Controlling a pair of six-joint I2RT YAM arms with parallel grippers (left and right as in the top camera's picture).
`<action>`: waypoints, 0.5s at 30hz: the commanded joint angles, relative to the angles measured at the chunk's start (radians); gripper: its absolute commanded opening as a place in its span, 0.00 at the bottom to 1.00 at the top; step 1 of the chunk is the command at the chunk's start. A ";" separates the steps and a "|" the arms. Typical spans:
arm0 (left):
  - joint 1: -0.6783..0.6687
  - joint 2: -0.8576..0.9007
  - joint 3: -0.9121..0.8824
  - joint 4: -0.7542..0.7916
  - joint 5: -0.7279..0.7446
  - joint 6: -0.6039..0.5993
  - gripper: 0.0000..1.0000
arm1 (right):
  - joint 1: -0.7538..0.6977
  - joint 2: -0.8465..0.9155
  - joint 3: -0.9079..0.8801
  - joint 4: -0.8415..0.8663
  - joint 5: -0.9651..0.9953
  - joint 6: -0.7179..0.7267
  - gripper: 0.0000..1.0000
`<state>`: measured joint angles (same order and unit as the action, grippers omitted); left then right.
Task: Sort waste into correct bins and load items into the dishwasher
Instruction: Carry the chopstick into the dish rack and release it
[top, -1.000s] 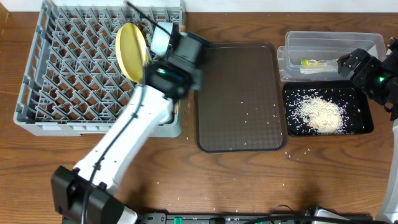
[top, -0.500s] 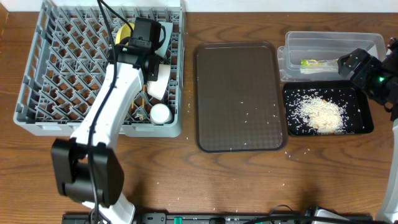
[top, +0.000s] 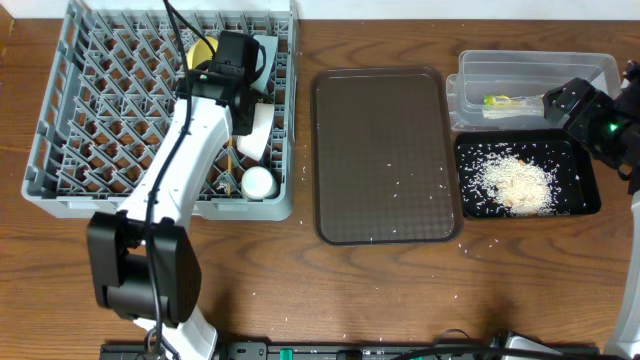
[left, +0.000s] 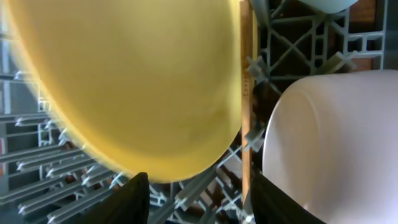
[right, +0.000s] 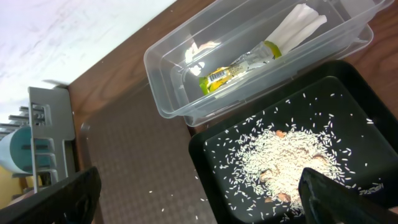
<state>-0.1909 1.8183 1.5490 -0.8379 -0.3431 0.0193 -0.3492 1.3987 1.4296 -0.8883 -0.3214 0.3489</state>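
Yellow plate (left: 137, 81) stands on edge in the dish rack (top: 100, 120), near the rack's far-right corner. In the overhead view it's mostly hidden under my left wrist. Left gripper (left: 199, 202) has its fingers spread either side of the plate's lower rim and is pinching nothing I can see.

Risks as I judge them:
- I can't confirm the rim is seated between pegs. If it isn't, the plate tips or slides once unsupported, probably onto the white bowl (left: 329, 149) just beside it.
- Pulling the wrist out crooked could hook a finger on the rim and drag the plate over.
- A chopstick (left: 246, 124) lies along the plate's edge, and any plate shift knocks it.

Orientation: the plate is round, so it has no true long axis. Its broad face is turned to the wrist camera and it leans rather than standing plumb. I can't tell which way its edge line runs across the rack.

Right gripper (right: 198, 186) hangs wide open and empty by the clear plastic container at the table's right edge.
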 joint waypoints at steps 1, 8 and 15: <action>0.003 -0.106 0.005 -0.032 -0.009 -0.068 0.55 | -0.001 0.002 0.015 0.002 -0.001 0.006 0.99; 0.003 -0.380 0.005 -0.152 0.229 -0.126 0.75 | -0.001 0.002 0.015 0.002 -0.001 0.006 0.99; -0.003 -0.622 0.003 -0.286 0.364 -0.190 0.78 | -0.001 0.002 0.015 0.002 -0.001 0.006 0.99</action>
<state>-0.1909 1.2690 1.5490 -1.0882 -0.0994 -0.1364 -0.3492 1.3987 1.4296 -0.8883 -0.3214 0.3489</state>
